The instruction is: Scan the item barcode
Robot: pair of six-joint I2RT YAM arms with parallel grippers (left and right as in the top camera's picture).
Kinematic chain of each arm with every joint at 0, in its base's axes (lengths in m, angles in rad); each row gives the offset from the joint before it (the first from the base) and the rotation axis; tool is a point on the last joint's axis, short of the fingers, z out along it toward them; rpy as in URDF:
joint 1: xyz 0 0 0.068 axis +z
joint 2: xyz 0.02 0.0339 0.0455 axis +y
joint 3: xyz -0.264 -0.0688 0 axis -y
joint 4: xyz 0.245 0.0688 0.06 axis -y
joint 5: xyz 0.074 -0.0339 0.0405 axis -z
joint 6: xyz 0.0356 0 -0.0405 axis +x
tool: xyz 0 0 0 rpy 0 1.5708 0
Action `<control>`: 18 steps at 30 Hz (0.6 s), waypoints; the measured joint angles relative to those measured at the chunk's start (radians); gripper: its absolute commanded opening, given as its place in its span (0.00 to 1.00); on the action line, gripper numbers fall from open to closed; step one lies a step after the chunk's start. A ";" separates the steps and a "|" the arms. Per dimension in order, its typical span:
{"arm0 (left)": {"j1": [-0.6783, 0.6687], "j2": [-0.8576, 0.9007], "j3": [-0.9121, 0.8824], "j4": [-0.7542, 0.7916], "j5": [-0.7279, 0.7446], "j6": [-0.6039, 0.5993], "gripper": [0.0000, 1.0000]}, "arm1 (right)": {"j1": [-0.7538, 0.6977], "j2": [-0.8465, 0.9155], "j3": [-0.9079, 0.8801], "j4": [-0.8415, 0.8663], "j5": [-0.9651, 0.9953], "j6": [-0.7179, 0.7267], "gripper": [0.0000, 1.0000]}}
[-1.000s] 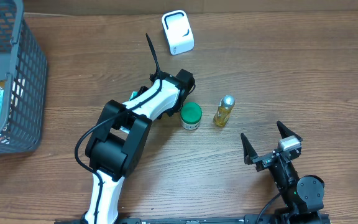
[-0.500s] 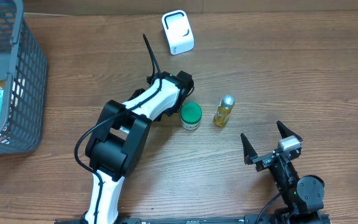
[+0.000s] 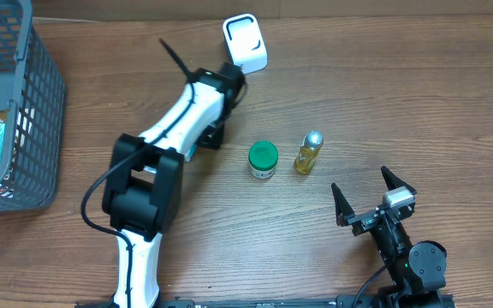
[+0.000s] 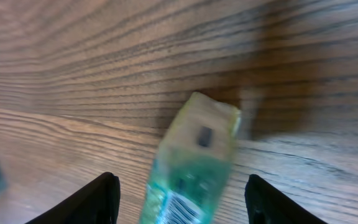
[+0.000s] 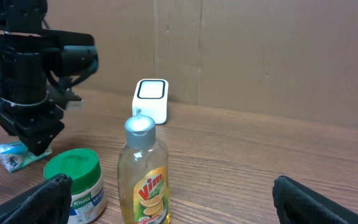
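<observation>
Closest in, found the right gripper [image 3: 373,204] at the near edge of the table [image 3: 452,103], its claw spread wide and holding nothing. Saw its two dark fingers at the bottom corners of its own wrist view.

Just beyond, noted a green-lidded jar [image 3: 263,159] and a small bottle of yellow liquid [image 3: 308,151] standing upright side by side, near each other but apart. Read "Vim" on the bottle's label from the right wrist view.

Left of the jar, made out the left arm [image 3: 182,120] reaching over the wood toward the far side. Found the left gripper [image 4: 182,183] pointing down with its claw parted, gripping nothing.

Between those fingers, spotted the green packet [image 4: 191,165] lying flat on the table, clear of both of them, with a blurred barcode on the end nearest the camera. From the right wrist view, placed the same packet on the wood to the left of the jar, under the left arm's tip. From overhead, caught only a sliver of it beside the arm.

Farther back, picked out the white scanner [image 3: 245,44] standing near the far edge — well apart from the packet, close to the arm's far end.

Off to the far left, noted a grey mesh basket [image 3: 37,103], partly filled — could not tell the contents apart.
</observation>
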 measured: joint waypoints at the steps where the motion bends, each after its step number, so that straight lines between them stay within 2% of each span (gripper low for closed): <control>1: 0.016 0.000 0.000 0.000 0.025 0.009 0.66 | 0.000 0.000 0.000 0.000 0.000 0.000 1.00; 4: 0.050 0.000 0.000 0.001 0.084 0.037 0.64 | 0.000 0.000 0.000 0.000 0.000 0.000 1.00; 10: 0.072 0.000 -0.004 0.042 0.133 0.061 0.55 | 0.000 0.000 0.000 0.000 0.000 0.000 1.00; 12: 0.071 0.000 -0.016 0.068 0.140 0.061 0.39 | 0.000 0.000 0.000 0.001 0.000 0.000 1.00; 13: 0.071 0.000 -0.026 0.077 0.145 0.061 0.15 | 0.000 0.000 0.000 0.000 0.000 0.000 1.00; 14: 0.071 0.000 -0.035 0.083 0.148 0.065 0.04 | 0.000 0.000 0.000 0.000 0.000 0.000 1.00; 17: 0.071 0.000 -0.048 0.084 0.151 0.073 0.04 | 0.000 0.000 0.000 0.000 0.000 0.000 1.00; 18: 0.071 0.000 -0.048 0.084 0.154 0.077 0.12 | 0.000 0.000 0.000 0.000 0.000 0.000 1.00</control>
